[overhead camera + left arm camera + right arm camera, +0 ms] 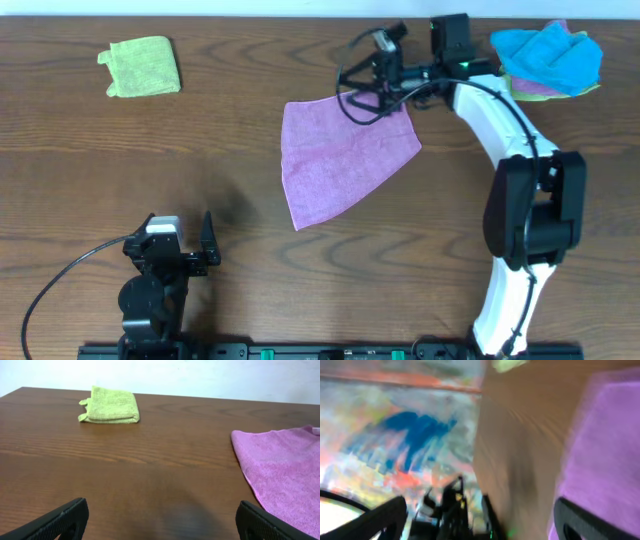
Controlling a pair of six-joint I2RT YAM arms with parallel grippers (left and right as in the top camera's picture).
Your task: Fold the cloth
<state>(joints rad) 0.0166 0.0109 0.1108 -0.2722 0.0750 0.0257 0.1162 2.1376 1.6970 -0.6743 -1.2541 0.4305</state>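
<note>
One cloth [335,160], long axis diagonal

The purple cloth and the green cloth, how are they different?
The purple cloth lies spread open; the green cloth is folded into a small pad. The purple cloth covers more table than the green cloth. Both are fuzzy and lie on the wooden table.

My right wrist view is badly smeared: the cloth [607,455] is only a purple blur running off the right edge, and everything on the left is unreadable colour. Overhead, the right gripper [378,82] and its cables [352,95] cover the cloth's far corner, so I can't see whether anything touches there. From the left wrist the cloth runs out of frame right and bottom. Under the blue cloths [545,48], other layers show only as slivers.
</note>
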